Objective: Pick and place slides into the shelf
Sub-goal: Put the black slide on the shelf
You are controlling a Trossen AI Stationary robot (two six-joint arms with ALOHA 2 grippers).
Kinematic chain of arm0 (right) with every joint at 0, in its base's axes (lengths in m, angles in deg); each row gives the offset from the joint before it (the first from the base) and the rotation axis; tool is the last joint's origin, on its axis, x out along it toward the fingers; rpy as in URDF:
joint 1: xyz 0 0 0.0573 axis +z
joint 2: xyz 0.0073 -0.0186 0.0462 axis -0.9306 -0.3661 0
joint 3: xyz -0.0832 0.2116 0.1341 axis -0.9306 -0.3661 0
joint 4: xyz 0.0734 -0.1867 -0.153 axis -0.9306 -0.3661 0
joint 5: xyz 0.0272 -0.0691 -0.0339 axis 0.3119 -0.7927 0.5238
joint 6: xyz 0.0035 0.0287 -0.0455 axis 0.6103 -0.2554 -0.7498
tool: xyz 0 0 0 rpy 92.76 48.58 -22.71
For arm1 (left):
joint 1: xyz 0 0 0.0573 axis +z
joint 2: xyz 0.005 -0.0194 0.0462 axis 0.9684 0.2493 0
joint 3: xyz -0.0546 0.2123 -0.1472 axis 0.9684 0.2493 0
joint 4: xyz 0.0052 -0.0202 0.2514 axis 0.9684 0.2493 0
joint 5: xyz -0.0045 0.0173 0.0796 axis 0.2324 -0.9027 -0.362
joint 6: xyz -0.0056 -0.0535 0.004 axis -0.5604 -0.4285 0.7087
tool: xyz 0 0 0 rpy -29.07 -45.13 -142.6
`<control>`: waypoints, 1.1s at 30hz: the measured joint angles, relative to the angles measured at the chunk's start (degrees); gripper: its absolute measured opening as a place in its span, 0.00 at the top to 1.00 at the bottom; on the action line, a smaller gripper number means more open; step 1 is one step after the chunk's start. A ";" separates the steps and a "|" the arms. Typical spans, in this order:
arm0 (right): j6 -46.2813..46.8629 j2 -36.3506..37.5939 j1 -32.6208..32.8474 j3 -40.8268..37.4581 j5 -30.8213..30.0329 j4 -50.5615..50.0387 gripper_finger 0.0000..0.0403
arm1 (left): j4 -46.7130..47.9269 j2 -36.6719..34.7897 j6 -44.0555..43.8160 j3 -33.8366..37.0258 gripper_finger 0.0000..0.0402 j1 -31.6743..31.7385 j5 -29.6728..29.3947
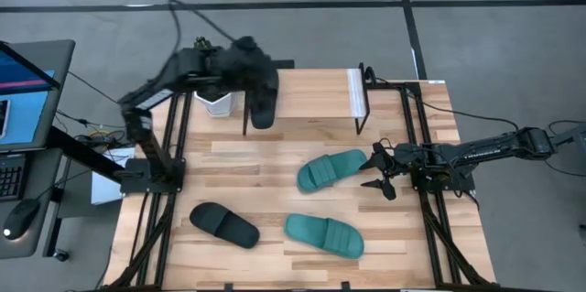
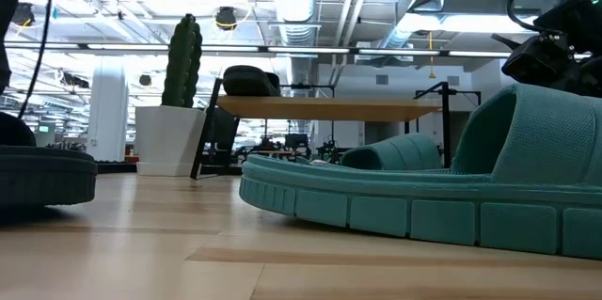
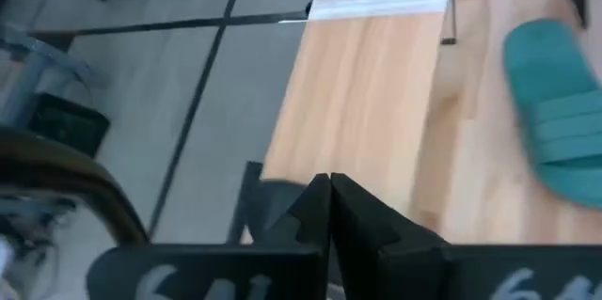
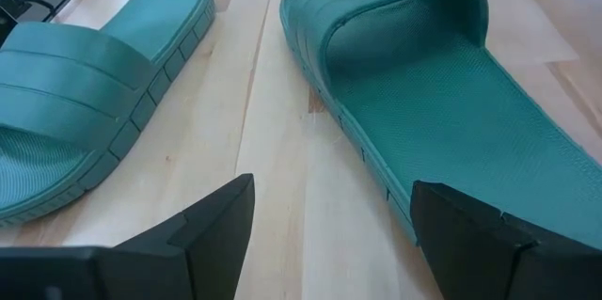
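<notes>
The left gripper [image 1: 245,59] hangs over the left end of the shelf [image 1: 311,95], its fingers [image 3: 315,211] pressed together with nothing between them in the left wrist view. A black slide [image 1: 263,100] lies at that left end of the shelf, on top of the wooden top panel. The right gripper [image 1: 380,171] sits low at the table's right side with its fingers [image 4: 216,215] spread wide, just beside the heel end of one teal slide [image 1: 331,169] but not touching it. In the right wrist view that teal slide [image 4: 433,102] lies ahead of the open jaws. The second teal slide [image 1: 324,235] lies nearer the front edge, and the other black slide [image 1: 223,225] rests to its left, well apart from the shelf.
</notes>
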State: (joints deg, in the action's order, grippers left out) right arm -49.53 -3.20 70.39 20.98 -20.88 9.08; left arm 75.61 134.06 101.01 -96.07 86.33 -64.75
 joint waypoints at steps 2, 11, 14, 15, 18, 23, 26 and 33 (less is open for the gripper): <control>-0.01 0.01 -0.01 0.00 0.00 0.00 0.33 | 1.58 -1.93 -3.39 0.02 1.00 -1.32 0.18; 0.00 0.02 -0.01 0.01 0.00 -0.02 0.33 | 1.33 -11.87 -12.31 10.38 1.00 -7.96 -4.01; 0.00 0.00 -0.02 0.02 0.00 -0.02 0.33 | -1.00 -17.00 -14.05 19.26 1.00 -9.89 -6.74; 0.00 0.01 0.00 0.02 0.00 -0.02 0.33 | -2.31 -18.91 -14.56 22.96 1.00 -10.56 -6.92; 0.00 0.00 0.00 0.02 0.00 -0.01 0.33 | -10.29 -25.65 -14.99 35.70 1.00 -12.64 -6.94; 0.00 0.02 0.00 0.02 0.00 0.13 0.33 | -29.79 -39.01 -13.33 57.35 1.00 -15.93 -5.04; 0.00 0.02 0.00 0.01 0.00 -0.01 0.33 | -40.68 -46.82 -13.33 67.18 1.00 -17.48 -1.95; -0.01 0.02 -0.01 0.02 0.00 0.00 0.33 | -54.18 -60.97 -14.46 84.74 1.00 -23.87 -0.49</control>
State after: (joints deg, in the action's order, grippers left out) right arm -49.54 -3.18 70.38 21.00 -20.88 9.08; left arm 21.43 73.09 86.55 -11.32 62.46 -65.24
